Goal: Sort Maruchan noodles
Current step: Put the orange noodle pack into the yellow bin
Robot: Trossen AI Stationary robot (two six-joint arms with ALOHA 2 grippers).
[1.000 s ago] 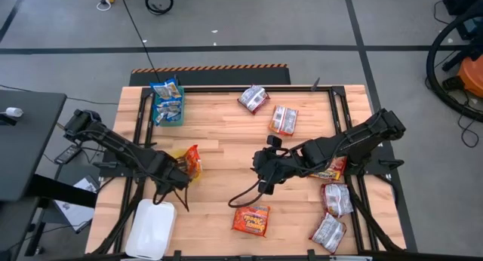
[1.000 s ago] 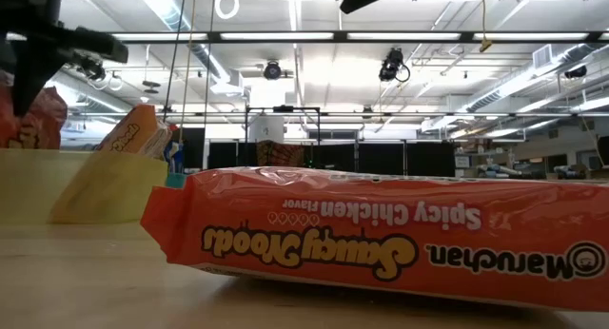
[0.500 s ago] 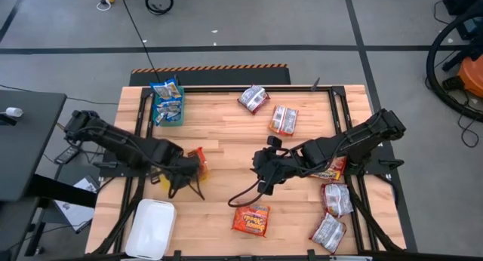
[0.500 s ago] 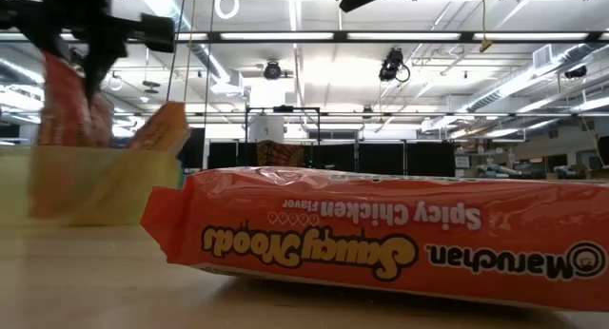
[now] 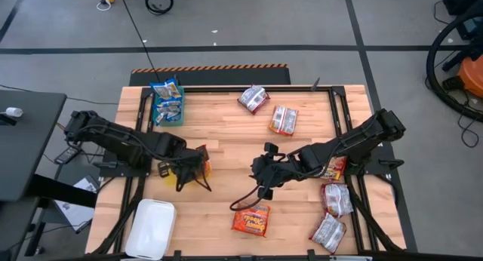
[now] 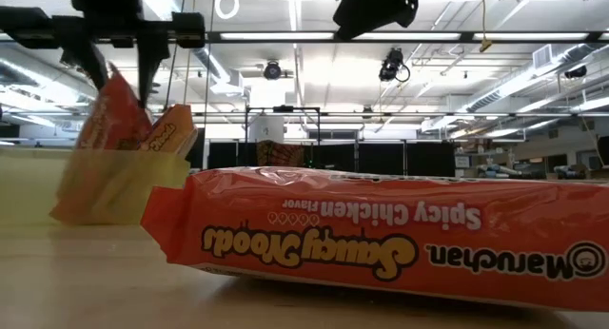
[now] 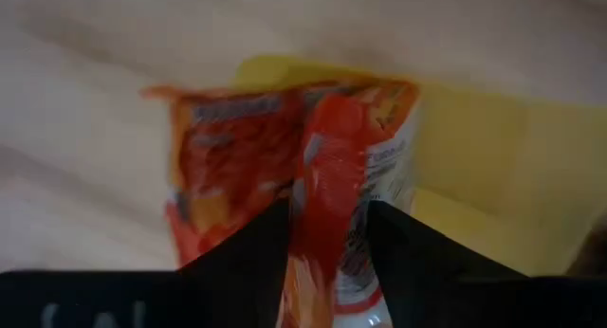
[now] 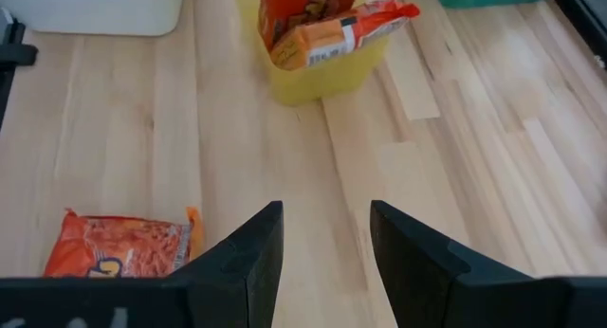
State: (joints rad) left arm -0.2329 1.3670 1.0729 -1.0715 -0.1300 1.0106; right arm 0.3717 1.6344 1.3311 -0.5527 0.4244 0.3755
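Note:
My left gripper [image 5: 190,169] [image 7: 327,209] hangs over the yellow bin [image 6: 86,186] [image 8: 318,67], letting go of an orange-red noodle packet [image 6: 114,115] [image 7: 247,176]. A second orange packet [image 6: 169,131] leans inside that bin. My right gripper [image 5: 260,178] [image 8: 325,214] is open above bare table near the middle and holds nothing. Another orange packet [image 5: 250,219] [image 8: 119,243] lies flat near the table's near edge. Blue-and-white packets [image 5: 167,101] sit in the teal bin. My left gripper is letting go of the orange-red packet's upper end [image 7: 327,191], coming from above and pointing down. The packet hangs upright below the fingers, and its lower end [image 6: 81,201] sits behind the yellow bin's wall, inside the bin.
Silver-white packets lie at the far middle [image 5: 254,99] [image 5: 283,119] and along the right side [image 5: 336,199] [image 5: 328,232], one [image 5: 332,169] under the right arm. A white bin [image 5: 151,229] stands at the near left corner. Bare wood lies between the two grippers.
My left gripper has carried the orange-red packet toward the table's right, over the yellow bin, keeping it upright, and its fingers are opening. My right arm has come down a little over the table's middle.

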